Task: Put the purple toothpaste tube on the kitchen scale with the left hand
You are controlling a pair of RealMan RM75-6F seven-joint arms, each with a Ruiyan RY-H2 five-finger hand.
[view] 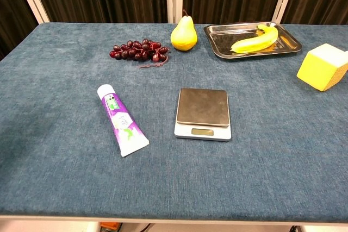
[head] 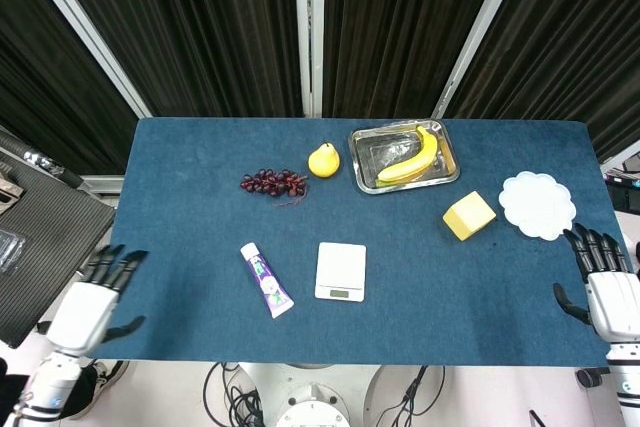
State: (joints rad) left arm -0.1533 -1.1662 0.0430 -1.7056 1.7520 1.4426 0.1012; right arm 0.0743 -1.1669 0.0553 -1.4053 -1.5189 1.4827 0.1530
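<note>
While the purple toothpaste tube point(head: 266, 280) lies flat just left of the kitchen scale point(head: 341, 271), the empty left hand point(head: 88, 305) (fingers apart, over the surface's point(head: 180, 177) edge) should approach across its body.

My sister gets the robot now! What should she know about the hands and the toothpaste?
Left hand: open, empty, over the table's left edge.
Right hand: open, empty, at the right edge.
Purple toothpaste tube: lying flat on the blue cloth, left of the kitchen scale, not touching it.
Done: nothing yet; scale is bare.
Left: reach with the left hand, grasp the tube, set it on the scale.
</note>
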